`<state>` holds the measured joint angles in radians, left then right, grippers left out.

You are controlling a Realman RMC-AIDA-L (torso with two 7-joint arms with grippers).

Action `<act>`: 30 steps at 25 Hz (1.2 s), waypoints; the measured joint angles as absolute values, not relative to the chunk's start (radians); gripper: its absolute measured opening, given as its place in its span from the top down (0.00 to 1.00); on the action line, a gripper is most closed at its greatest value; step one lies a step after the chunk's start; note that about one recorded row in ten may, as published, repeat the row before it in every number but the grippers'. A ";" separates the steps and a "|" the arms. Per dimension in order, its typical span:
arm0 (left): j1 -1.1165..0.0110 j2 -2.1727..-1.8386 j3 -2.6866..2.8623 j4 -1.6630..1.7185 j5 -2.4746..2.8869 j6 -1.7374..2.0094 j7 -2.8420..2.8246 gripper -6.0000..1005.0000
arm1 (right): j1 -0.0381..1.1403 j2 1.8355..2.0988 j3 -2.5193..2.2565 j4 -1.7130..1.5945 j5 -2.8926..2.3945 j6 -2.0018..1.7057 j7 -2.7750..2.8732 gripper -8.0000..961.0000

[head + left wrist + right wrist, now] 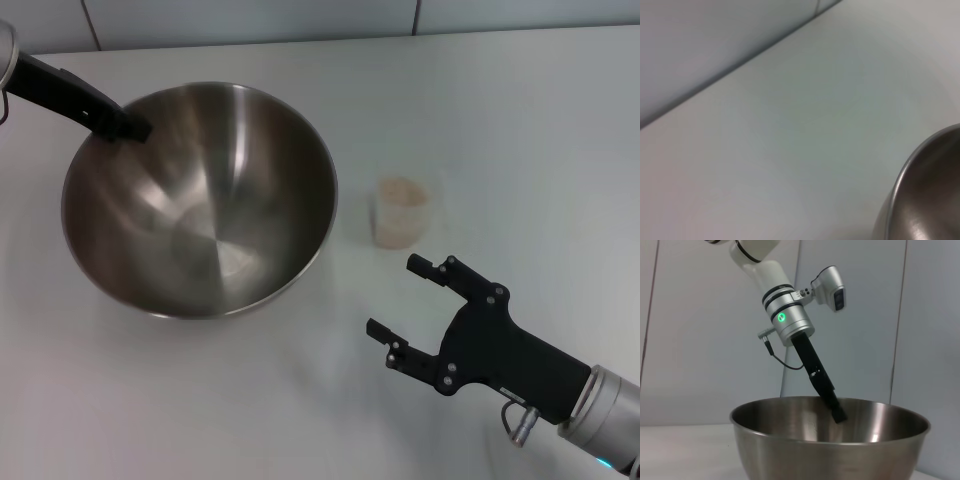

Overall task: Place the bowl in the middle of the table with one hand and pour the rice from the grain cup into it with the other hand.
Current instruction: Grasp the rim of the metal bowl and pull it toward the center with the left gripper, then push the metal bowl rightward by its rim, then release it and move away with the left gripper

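The steel bowl point(200, 200) sits left of the table's middle, tilted toward me. It also shows in the left wrist view point(920, 200) and the right wrist view point(830, 445). My left gripper point(125, 125) grips its far left rim, with one black finger inside the bowl point(836, 412). The grain cup point(402, 212) stands upright just right of the bowl, filled with pale rice point(400, 195). My right gripper point(392, 295) is open and empty, a little in front of the cup and apart from it.
The white table point(520, 120) runs back to a grey tiled wall point(300, 15). The wall also shows behind the bowl in the right wrist view point(690, 340). Bare tabletop lies in front of the bowl and to the right of the cup.
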<state>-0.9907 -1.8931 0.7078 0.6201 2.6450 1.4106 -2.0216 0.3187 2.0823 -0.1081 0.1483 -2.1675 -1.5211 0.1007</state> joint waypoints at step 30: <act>-0.995 -1.967 0.715 0.600 2.640 1.408 -1.969 0.96 | 0.328 2.083 -0.114 0.149 -2.166 -1.506 0.102 0.18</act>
